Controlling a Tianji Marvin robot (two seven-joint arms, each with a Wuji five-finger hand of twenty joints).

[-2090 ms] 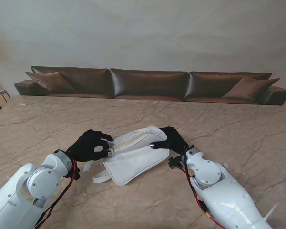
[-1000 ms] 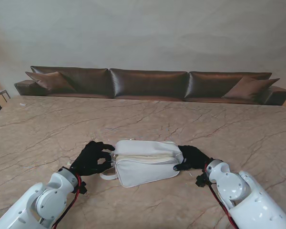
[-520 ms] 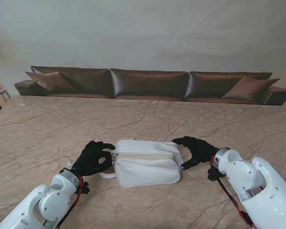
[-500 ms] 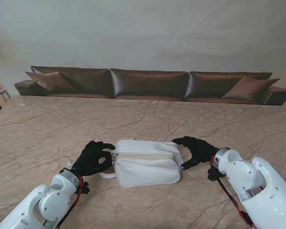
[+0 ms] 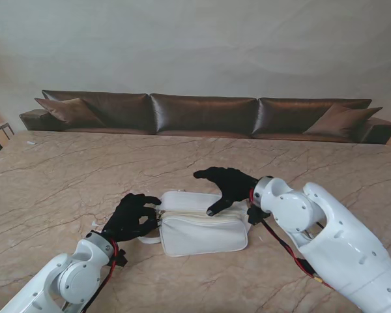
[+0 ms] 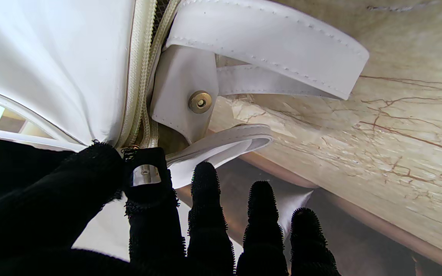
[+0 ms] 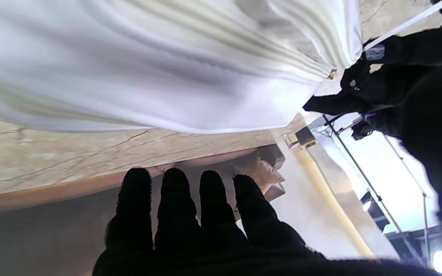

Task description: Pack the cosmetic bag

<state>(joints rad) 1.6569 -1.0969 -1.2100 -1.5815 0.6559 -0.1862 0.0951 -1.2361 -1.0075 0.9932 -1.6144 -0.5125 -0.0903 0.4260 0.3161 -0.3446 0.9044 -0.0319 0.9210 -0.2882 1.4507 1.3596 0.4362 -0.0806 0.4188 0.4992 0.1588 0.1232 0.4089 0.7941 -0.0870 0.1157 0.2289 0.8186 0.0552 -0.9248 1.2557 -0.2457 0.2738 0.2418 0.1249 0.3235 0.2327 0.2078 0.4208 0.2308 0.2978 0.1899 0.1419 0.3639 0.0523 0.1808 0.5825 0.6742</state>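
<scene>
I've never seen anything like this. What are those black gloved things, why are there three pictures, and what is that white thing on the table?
Those are a robot's two five-fingered hands on white arms. The wide picture comes from a camera on its stand, looking down at a marble table. The other two come from cameras on each wrist, looking along the fingers, and appear upside down. The white thing is a cosmetics bag with its zipper along the top. The left hand pinches the bag's end beside the strap. The right hand hovers open over the bag, holding nothing. A brown sofa stands behind the table.

Right hand open, 4 fingers spread, over white bag on marble table.
</scene>
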